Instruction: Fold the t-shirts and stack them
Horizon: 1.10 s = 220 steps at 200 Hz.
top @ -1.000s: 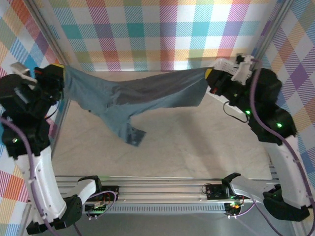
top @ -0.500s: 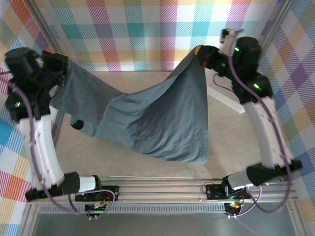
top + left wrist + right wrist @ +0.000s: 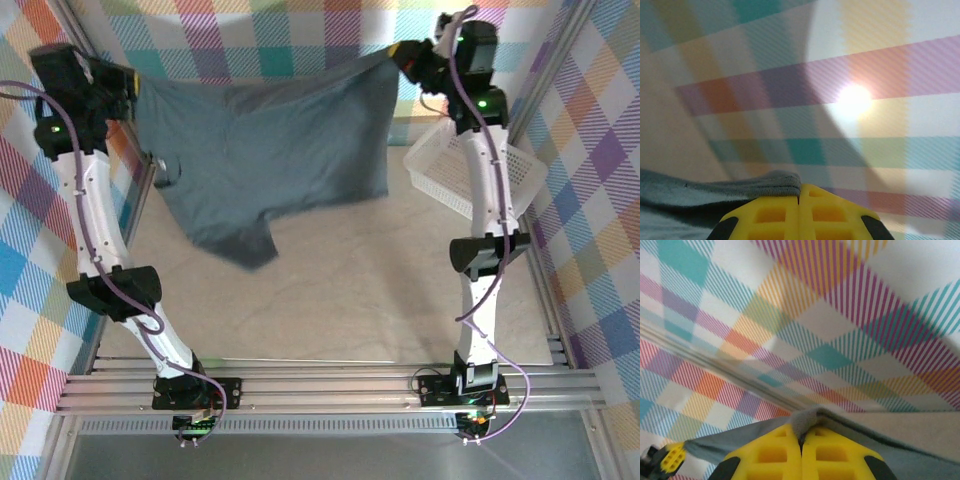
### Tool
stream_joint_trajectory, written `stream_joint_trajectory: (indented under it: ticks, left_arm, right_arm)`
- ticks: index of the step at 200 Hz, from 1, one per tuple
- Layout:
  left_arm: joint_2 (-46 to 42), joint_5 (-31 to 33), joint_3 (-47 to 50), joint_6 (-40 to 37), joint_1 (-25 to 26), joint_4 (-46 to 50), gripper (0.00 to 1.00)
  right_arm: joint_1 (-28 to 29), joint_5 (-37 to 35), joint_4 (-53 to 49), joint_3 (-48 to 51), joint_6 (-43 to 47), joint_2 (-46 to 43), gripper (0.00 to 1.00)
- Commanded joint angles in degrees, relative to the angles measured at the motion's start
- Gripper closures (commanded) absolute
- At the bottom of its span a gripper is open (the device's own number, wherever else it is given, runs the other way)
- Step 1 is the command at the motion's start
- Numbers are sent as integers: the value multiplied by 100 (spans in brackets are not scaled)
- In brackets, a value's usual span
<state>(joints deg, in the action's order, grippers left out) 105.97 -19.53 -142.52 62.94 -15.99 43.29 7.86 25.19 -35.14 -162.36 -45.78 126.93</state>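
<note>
The table (image 3: 350,290) is a pale, bare beige surface. It is closed in on the left, back and right by walls of bright plaid (image 3: 280,30), and an aluminium rail (image 3: 330,385) runs along its near edge, where both arms are bolted.

At the far left, the left gripper (image 3: 125,85) is raised high against the plaid. In the left wrist view its yellow fingers (image 3: 765,217) are pressed together, and a dark grey rolled edge of cloth lies just against their tips; the pinch itself is not visible there.

From it the t-shirt (image 3: 270,150) hangs in the air above the table, spread flat like a sheet. Its taut top edge runs across the workspace, rising slightly toward the right, so its long axis lies left to right. The body drops from that edge, and one narrower lobe trails lowest at the lower left. I cannot tell which edge is the collar.

The right gripper (image 3: 405,55) is raised at the back. In its wrist view the jaws are closed on a small fold of the cloth's top right corner.

Right of the shirt and below that arm, a white mesh basket (image 3: 425,165) sits on the table, apart from the cloth.
</note>
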Motion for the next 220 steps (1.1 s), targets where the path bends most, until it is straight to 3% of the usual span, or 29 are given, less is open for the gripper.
stream_joint_trajectory:
  ticks: [1,22,38,74,94,97,102,113,119,126,137,158,178,197,220]
  left_arm:
    - [-772,-1,-654,122,-185,-338,100]
    - [-1367,23,-145,53,-185,-71,100]
    - [-1985,-300,1039,174,-177,-103,100]
    - [-3782,-774,5440,249,125,-741,100]
    - [-4547,-933,7330,240,197,-947,100]
    - [-4610,-955,7553,201,205,-953,96]
    - [-4702,-951,7885,95,214,-924,88]
    - [-4759,-924,8471,-282,225,-735,71]
    - [-4722,-910,8725,-535,221,-633,61]
    - [-4632,-864,8964,-857,234,-461,49]
    - [-4517,-810,9308,-1316,244,-269,44]
    - [-4658,-533,9806,-1766,244,-100,44]
    - [-4825,-526,10090,-1663,254,-357,45]
    - [-4548,-416,10036,-1524,307,-634,52]
    - [-3864,-132,9643,-1324,461,-885,62]
  right_arm:
    - [-308,205,610,433,-318,-961,100]
    - [-484,119,883,1790,-296,-1874,100]
    - [-554,24,894,2840,-223,-2468,100]
    - [-589,25,1095,5686,-159,-3522,100]
    - [-599,-150,1131,7320,-87,-3893,100]
    - [-600,-196,1138,7555,-47,-3935,100]
    - [-600,-289,1168,7897,-10,-3982,91]
    - [-600,-437,1162,8572,63,-3990,62]
    - [-591,-453,1100,8824,173,-3933,52]
    - [-586,-455,935,9026,305,-3833,49]
    - [-535,-489,807,9373,504,-3760,48]
    - [-252,-846,859,10064,799,-4078,47]
    - [244,-1266,842,10286,972,-4299,48]
    - [669,-1456,959,10067,1079,-4067,50]
    - [871,-1184,1249,9394,1220,-3299,54]
